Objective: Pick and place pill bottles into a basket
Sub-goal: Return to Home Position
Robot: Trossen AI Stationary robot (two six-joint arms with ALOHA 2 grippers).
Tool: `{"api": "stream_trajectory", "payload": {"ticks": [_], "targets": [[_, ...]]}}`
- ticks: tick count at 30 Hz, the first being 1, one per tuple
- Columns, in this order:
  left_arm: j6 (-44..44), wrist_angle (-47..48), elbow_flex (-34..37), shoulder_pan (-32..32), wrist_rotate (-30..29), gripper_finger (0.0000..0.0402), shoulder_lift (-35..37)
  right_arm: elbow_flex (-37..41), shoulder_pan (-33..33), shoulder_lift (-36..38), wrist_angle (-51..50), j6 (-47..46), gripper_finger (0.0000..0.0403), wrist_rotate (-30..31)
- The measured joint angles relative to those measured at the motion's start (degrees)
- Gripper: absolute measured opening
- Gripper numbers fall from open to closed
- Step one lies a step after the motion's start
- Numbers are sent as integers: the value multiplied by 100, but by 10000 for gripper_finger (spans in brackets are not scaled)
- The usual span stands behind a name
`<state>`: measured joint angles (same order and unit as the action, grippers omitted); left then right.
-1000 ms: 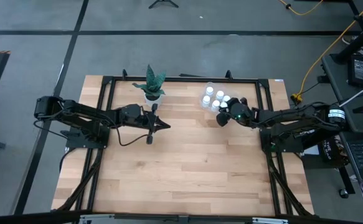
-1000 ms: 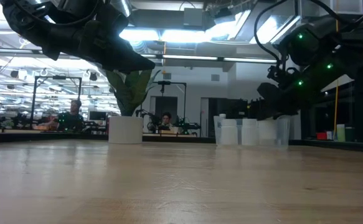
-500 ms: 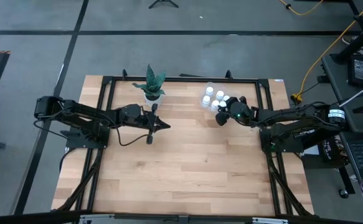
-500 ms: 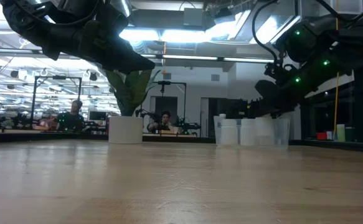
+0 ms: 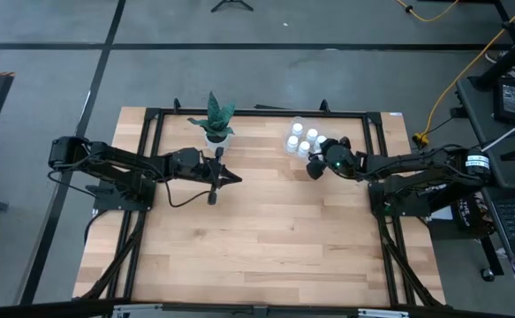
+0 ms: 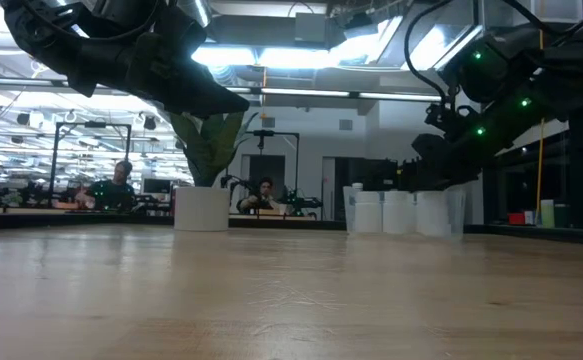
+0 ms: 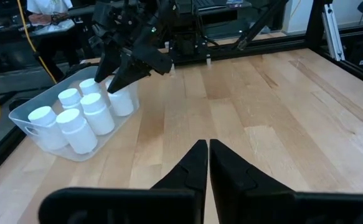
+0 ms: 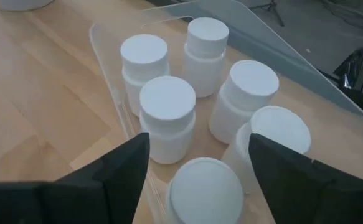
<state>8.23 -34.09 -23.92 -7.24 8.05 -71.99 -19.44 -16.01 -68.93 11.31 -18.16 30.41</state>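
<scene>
Right, starting from the near edge, I have the wooden table (image 5: 266,256) running away from me in pale planks inside a dark frame. About halfway back, on its left side, my left gripper (image 7: 206,150) hangs above the wood, pointing toward the middle of the table; its two fingers are pressed together with barely a slit between them, and they hold nothing.

A touch farther back on the right side, my right gripper (image 8: 198,144) hovers over the near rim of the basket (image 7: 19,118), raised above the caps and touching none of them as far as I can tell. Its fingers are spread wide, wide enough that several caps show between them in the right wrist view; there is nothing in its grasp; green lights glow on that wrist.

Just beyond, the basket sits on the table's far right part, close to the far rail of the frame; all six pill bottles (image 8: 167,106) stand upright inside it, caps up, packed close together in two rough rows.

Farther left along the far edge, well apart from the basket, the white pot (image 5: 217,136) with its green plant (image 5: 218,112) stands just behind my left gripper.

Past the table, through the low view, I see a lit room with desks and equipment; two people (image 6: 121,178) sit there, too far off for me to make out more.
</scene>
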Motion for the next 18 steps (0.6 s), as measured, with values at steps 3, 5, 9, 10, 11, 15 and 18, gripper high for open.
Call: {"api": "stream_trajectory", "payload": {"ticks": [3, 5, 9, 10, 11, 15, 18], "targets": [[0, 0, 0, 0, 0, 12, 0, 0, 2, 28, 35, 107, 277, 0], [0, 0, 0, 0, 0, 10, 0, -55, 0, 113, -29, 256, 277, 0], [0, -1, 0, 1, 0, 7, 0, -464, 0, 464, -443, 644, 277, 7], [0, -5, 0, 1, -1, 7, 0, -603, 1, 562, -661, 716, 277, 10], [0, -19, 0, 0, -1, 6, 0, -738, 0, 657, -924, 807, 277, 11], [0, -126, 0, -1, 0, 6, 0, -1232, 0, 984, -2036, 806, 261, 11], [0, -243, -2, 1, -2, 4, 0, -1451, 26, 1210, -2581, 840, 212, 10]]}}
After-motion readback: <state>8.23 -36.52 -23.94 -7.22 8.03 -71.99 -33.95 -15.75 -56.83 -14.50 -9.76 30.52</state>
